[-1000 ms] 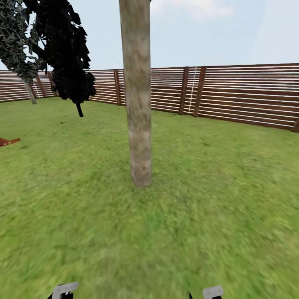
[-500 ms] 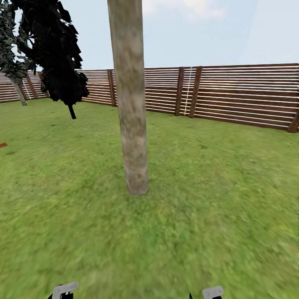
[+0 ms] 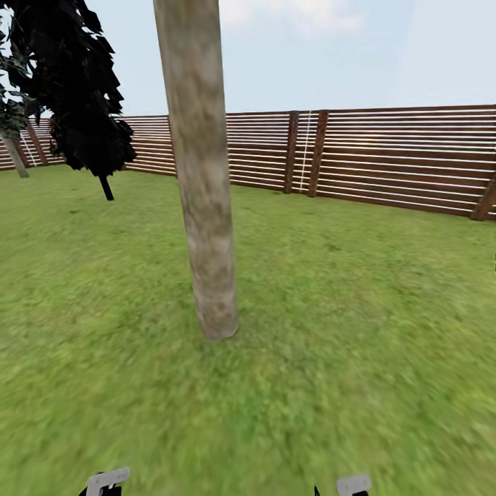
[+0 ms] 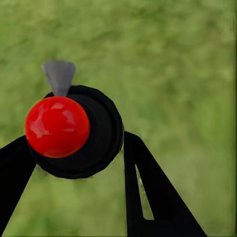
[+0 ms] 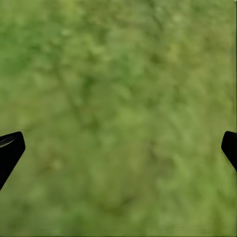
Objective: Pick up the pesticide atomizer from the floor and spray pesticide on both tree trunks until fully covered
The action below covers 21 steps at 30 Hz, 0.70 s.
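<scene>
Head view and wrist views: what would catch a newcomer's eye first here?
The thick grey-brown tree trunk rising from the lawn just left of centre, with the brown slat fence behind it. In the left wrist view, a black atomizer with a bright red cap sits between the left gripper fingers; the right gripper hangs open above grass.

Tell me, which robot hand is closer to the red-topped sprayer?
Left. The left gripper has its black fingers around the atomizer, with its red cap between them. The right gripper is open over bare grass.
</scene>
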{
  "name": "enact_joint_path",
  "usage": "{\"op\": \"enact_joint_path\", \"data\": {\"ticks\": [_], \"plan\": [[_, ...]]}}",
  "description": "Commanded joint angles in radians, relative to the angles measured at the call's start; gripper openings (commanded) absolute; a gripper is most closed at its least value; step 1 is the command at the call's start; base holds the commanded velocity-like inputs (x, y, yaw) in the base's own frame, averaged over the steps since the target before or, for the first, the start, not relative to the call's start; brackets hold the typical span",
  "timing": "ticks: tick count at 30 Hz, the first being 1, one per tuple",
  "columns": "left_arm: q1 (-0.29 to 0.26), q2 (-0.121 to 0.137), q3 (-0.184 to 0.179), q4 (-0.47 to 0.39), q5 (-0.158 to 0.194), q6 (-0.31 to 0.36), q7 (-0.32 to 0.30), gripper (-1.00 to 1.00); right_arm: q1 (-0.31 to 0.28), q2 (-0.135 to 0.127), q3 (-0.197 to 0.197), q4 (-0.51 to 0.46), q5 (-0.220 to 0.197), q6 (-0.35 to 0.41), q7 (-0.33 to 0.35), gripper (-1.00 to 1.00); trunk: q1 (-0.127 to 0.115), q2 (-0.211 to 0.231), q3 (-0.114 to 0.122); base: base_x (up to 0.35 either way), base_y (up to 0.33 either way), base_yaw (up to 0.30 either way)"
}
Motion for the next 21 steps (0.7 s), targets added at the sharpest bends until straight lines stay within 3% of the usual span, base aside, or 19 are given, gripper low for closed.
{"op": "enact_joint_path", "data": {"ticks": [1,9,13,15,16,17,19,21], "plan": [[-0.001,0.0,0.004,0.001,-0.011,-0.003,0.006,-1.0,-0.001,0.0,0.009,0.0,-0.008,-0.002,-0.003,1.0,0.0,0.0,0.0,0.337,-0.003,-0.142],[-0.001,0.0,0.004,0.001,-0.01,-0.004,0.005,-1.0,-0.001,0.0,0.009,0.0,-0.008,-0.003,-0.004,1.0,0.0,0.0,0.004,0.318,0.0,-0.1],[-0.001,0.0,0.002,-0.001,-0.013,-0.002,0.005,-1.0,-0.001,0.0,0.008,-0.001,-0.007,-0.002,-0.004,1.0,0.0,0.0,0.004,0.065,0.0,-0.002],[-0.003,0.002,-0.007,-0.011,-0.023,0.006,-0.001,-1.0,-0.001,0.0,0.01,-0.048,-0.004,0.0,-0.001,1.0,0.0,0.0,0.004,0.007,0.0,0.0],[-0.008,0.006,-0.014,-0.015,-0.041,0.008,-0.008,-1.0,-0.001,-0.007,0.013,-0.118,0.021,0.001,0.002,1.0,0.0,0.0,0.004,0.002,0.0,0.0],[-0.009,0.01,-0.039,-0.016,-0.08,0.009,-0.021,-1.0,-0.001,-0.015,0.014,-0.18,0.077,0.005,0.003,1.0,0.0,0.0,0.004,0.001,0.0,0.0],[-0.02,0.022,-0.121,-0.02,-0.212,0.013,-0.1,-1.0,-0.001,-0.024,0.015,-0.272,0.256,0.018,0.005,1.0,0.0,0.0,0.004,0.0,0.0,0.0],[-0.047,0.031,-0.173,-0.043,-0.354,0.016,-0.248,-1.0,-0.002,-0.027,0.014,-0.301,0.474,0.041,0.036,1.0,0.0,0.0,0.004,0.0,0.0,0.0]]}}
